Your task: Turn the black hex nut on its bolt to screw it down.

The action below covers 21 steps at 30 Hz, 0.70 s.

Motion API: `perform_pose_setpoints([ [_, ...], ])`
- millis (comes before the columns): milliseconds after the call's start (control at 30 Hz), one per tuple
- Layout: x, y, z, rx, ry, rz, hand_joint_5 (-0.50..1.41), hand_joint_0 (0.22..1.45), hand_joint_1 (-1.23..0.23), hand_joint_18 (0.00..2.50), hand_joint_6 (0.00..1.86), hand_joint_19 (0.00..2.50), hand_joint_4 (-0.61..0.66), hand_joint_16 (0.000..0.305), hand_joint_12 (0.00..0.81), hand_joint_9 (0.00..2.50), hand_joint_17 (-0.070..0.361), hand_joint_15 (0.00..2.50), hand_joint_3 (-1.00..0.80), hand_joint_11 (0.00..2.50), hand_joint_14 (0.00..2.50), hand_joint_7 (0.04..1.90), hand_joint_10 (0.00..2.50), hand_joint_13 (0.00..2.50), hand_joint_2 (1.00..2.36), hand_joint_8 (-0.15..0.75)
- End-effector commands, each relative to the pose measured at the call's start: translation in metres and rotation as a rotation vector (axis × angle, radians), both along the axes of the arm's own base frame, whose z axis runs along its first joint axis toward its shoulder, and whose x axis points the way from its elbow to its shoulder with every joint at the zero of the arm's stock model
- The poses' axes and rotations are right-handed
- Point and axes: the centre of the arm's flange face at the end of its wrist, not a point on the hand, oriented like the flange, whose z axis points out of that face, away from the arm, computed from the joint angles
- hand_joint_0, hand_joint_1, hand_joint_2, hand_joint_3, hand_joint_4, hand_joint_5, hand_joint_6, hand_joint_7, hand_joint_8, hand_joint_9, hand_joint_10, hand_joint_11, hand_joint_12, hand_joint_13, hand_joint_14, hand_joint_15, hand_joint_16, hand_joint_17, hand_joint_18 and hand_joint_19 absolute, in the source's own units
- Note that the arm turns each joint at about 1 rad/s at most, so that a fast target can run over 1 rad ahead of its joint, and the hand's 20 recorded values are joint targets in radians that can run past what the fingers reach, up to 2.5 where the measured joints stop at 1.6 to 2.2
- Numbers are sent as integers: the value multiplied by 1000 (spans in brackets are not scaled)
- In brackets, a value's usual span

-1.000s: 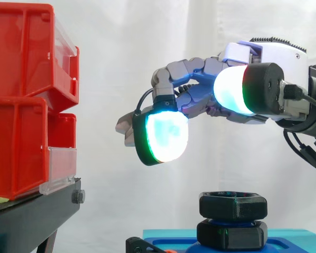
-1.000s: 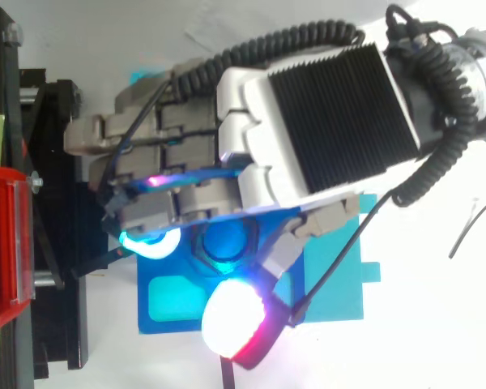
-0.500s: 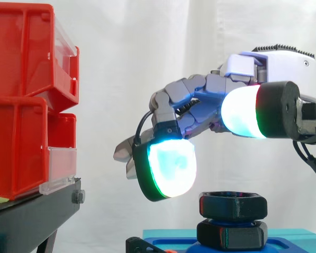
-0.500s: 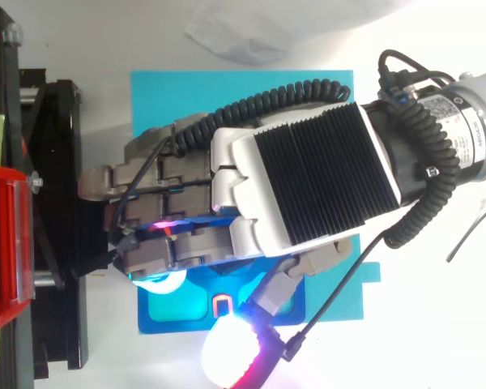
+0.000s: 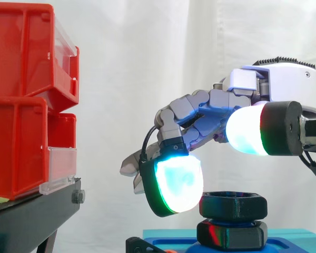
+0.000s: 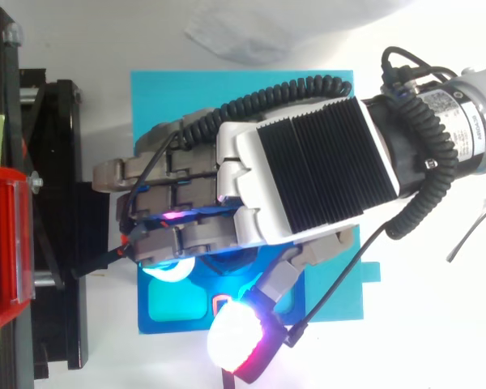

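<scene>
The black hex nut [image 5: 233,205] sits at the top of its bolt, above a second black nut [image 5: 231,234] on a blue fixture [image 6: 174,304]. My hand [image 5: 210,105] hovers over it, fingers loosely bent and spread, holding nothing. One glowing cyan-green fingertip pad [image 5: 178,182] hangs just left of the nut at its upper edge, close to touching. The thumb's white pad [image 5: 247,132] floats above the nut, to the right. In the top view the hand [image 6: 300,182] covers the nut and bolt.
Stacked red bins [image 5: 21,100] stand on a black stand [image 5: 31,216] to the left, well apart from the hand. The blue fixture lies on a cyan sheet [image 6: 186,93]. A crumpled clear bag [image 6: 243,32] lies beyond the sheet.
The hand has come down and shifted slightly right in the side view. Its lit fingertip pad dropped from well above the nut to level with the nut's top edge.
</scene>
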Motion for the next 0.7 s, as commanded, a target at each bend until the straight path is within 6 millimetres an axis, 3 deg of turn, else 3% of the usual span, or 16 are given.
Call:
perform_pose_setpoints([
  [0, -1, -3, -1, -1, 3, 1, -75, 497, -212, 555, 616, 440, 252, 58, 360, 704, 130, 88, -500, 310, 2, 1274, 11, 507, 1000, 290],
  [667, -9, -39, -2, -8, 8, 11, -79, 498, -214, 555, 648, 440, 249, 58, 360, 714, 129, 82, -500, 311, 3, 1224, 11, 511, 1000, 294],
])
